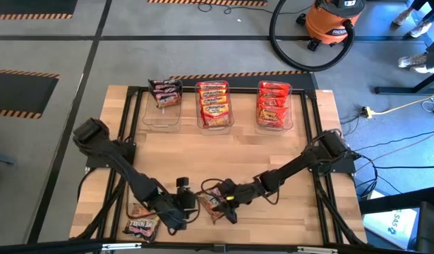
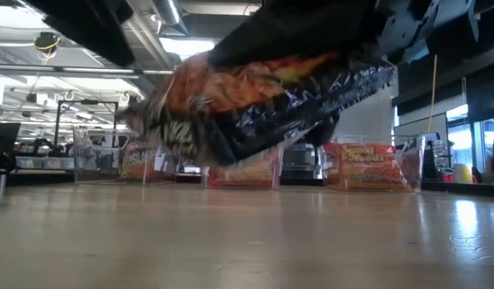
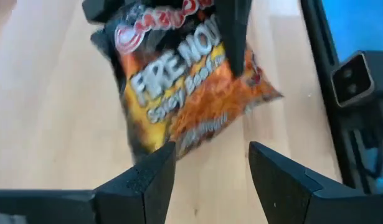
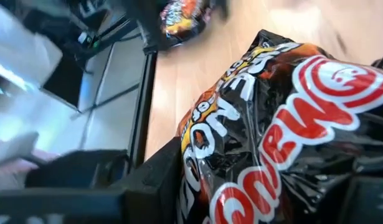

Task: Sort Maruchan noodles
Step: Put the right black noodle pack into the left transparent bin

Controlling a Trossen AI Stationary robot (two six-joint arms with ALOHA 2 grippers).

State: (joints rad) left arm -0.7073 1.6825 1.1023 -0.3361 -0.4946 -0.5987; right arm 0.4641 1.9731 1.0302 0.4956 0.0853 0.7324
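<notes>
- A dark packet (image 1: 212, 204) is clamped in the right gripper (image 1: 224, 201), lifted above the table (image 1: 273, 148) near the front edge.
- The left gripper (image 3: 210, 168) is held open and empty beside that packet.
- A carry to the purple-packet tub (image 1: 164, 106) is judged next.

A black-and-orange noodle packet (image 1: 212, 204) hangs tilted above the table's near edge.

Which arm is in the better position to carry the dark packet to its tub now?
The right. Its end effector already grips the dark packet, lifted off the table. The left end effector is open and empty beside it.
</notes>
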